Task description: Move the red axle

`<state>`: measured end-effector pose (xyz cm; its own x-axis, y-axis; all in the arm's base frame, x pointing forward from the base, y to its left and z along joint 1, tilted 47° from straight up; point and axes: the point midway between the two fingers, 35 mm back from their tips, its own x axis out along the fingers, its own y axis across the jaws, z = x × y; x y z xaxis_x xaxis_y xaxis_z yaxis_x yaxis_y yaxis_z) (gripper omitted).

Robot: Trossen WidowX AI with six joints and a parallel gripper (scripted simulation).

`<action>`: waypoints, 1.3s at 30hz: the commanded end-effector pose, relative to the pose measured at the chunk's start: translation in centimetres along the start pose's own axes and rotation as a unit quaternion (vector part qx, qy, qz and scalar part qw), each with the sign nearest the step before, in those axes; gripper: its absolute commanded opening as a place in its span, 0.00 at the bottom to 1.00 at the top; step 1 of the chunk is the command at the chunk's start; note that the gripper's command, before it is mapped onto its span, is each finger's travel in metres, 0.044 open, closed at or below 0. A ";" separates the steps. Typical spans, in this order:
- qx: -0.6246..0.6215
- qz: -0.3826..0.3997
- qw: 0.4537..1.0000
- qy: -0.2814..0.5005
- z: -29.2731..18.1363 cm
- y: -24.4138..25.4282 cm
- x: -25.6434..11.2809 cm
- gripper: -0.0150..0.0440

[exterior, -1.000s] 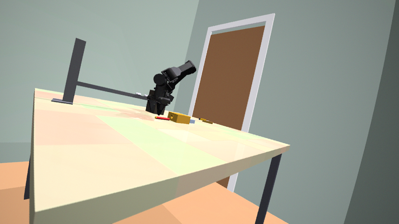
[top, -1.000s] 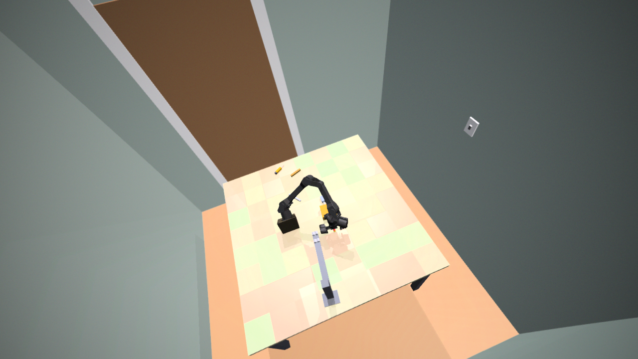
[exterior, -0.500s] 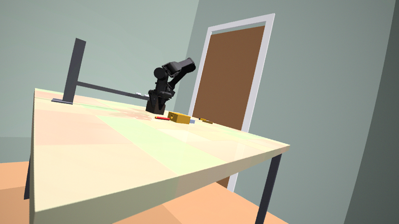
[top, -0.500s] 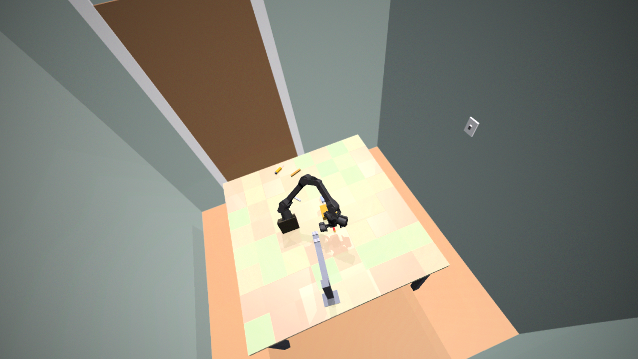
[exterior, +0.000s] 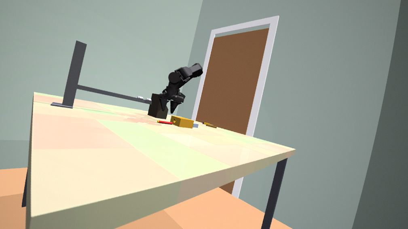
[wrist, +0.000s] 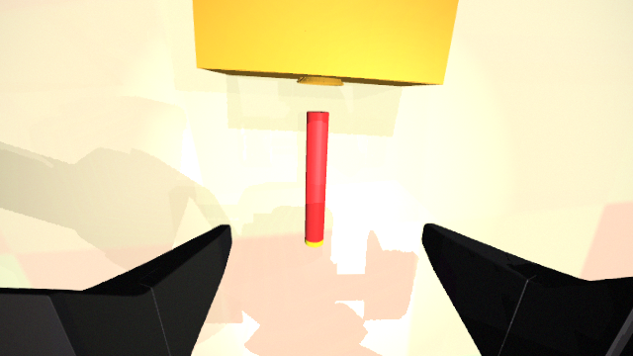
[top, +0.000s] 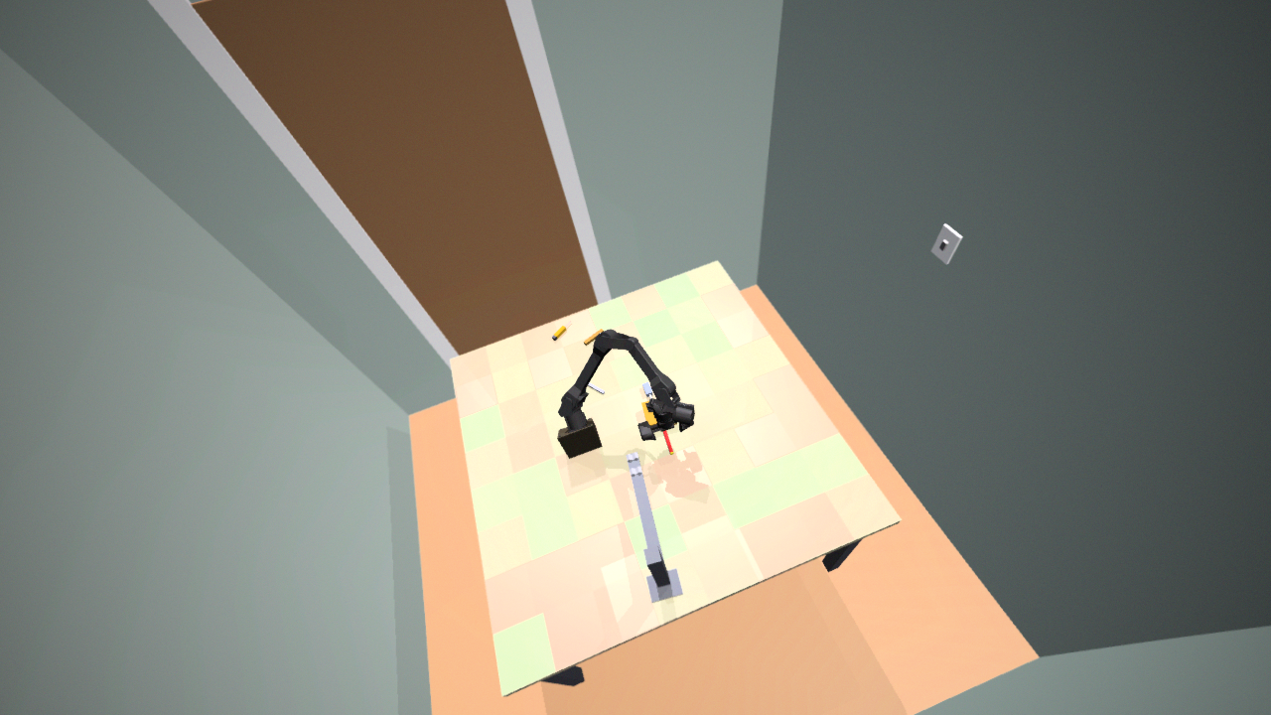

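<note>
Red and probably stiff and slippery, the axle (top: 668, 442) (exterior: 164, 122) (wrist: 316, 173) wants a mid-length grip from the wide-open, empty hand (top: 661, 428) (exterior: 167, 110) (wrist: 328, 232).

Partly covered or cropped: beam (top: 649, 414) (exterior: 182, 122) (wrist: 321, 40), axle (top: 668, 442) (exterior: 164, 122) (wrist: 316, 178), fingers.
From the top, the arm (top: 641, 359) (exterior: 184, 73) covers part of the beam and the axle's far end — the fingertips too; the wrist view's edges crop the beam and both fingers — and the V-blocks (top: 634, 464) (exterior: 144, 98) are too small for their grooves to show clearly.
</note>
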<state>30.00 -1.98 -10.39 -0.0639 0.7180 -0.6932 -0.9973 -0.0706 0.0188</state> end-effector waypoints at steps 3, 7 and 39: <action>0.006 0.002 1.000 -0.004 0.2 0.2 1.0 1.00; 0.006 0.002 1.000 -0.004 0.2 0.2 1.6 1.00; 0.006 0.002 1.000 -0.006 0.4 0.4 6.6 1.00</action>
<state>29.63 2.69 -14.44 -0.0624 0.7208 -0.6903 -0.9973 -0.0718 0.0151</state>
